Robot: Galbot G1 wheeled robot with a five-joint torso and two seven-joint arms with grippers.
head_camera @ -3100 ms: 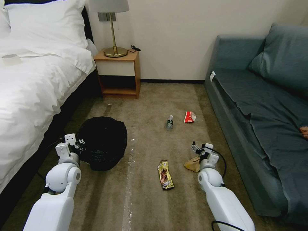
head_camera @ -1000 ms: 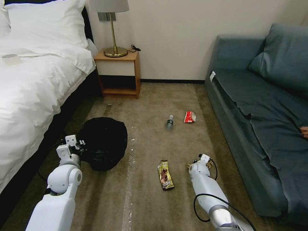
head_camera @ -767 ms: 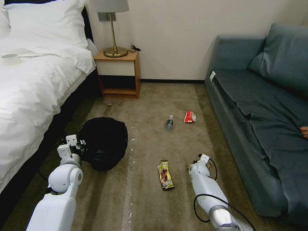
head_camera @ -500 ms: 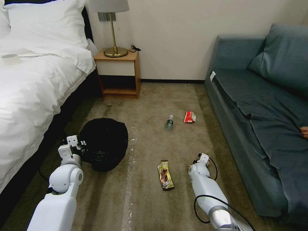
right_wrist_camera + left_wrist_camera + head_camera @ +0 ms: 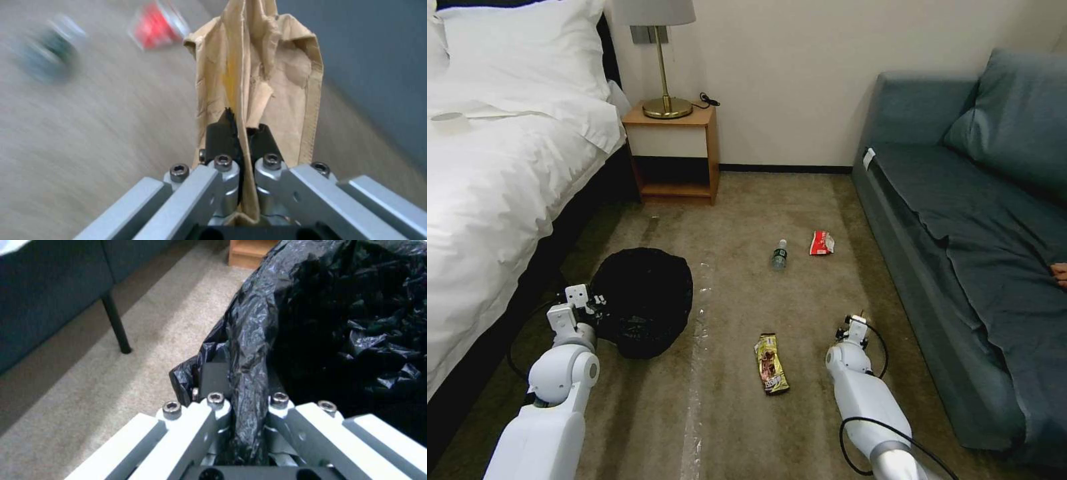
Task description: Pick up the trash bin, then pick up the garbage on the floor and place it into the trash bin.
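1. The left hand (image 5: 247, 396) is clamped on the rim of the small round trash bin draped in crinkly black plastic liner (image 5: 642, 300); a fold of the liner is pinched tight between its fingers (image 5: 213, 406).
2. The bin is on the olive-brown carpet (image 5: 727, 413), close beside the white-sheeted bed (image 5: 487, 193), with the left hand (image 5: 582, 301) at its near-left edge.
3. The right hand (image 5: 242, 136) is closed on the crumpled brown paper bag (image 5: 262, 80), its black pads squeezing the paper, which stands upward out of the grip.
4. In the head view the right hand (image 5: 856, 325) is low over the carpet, near the base of the blue-grey fabric sofa (image 5: 974, 220).
5. The gold-brown snack wrapper (image 5: 771, 363) lies flat on the carpet, just to the left of the right arm.
6. Farther off, the small clear bottle with a green label (image 5: 779, 255) lies beside the red-and-white packet (image 5: 821, 243), apart from each other, both on the carpet toward the wooden bedside stand (image 5: 675, 157).
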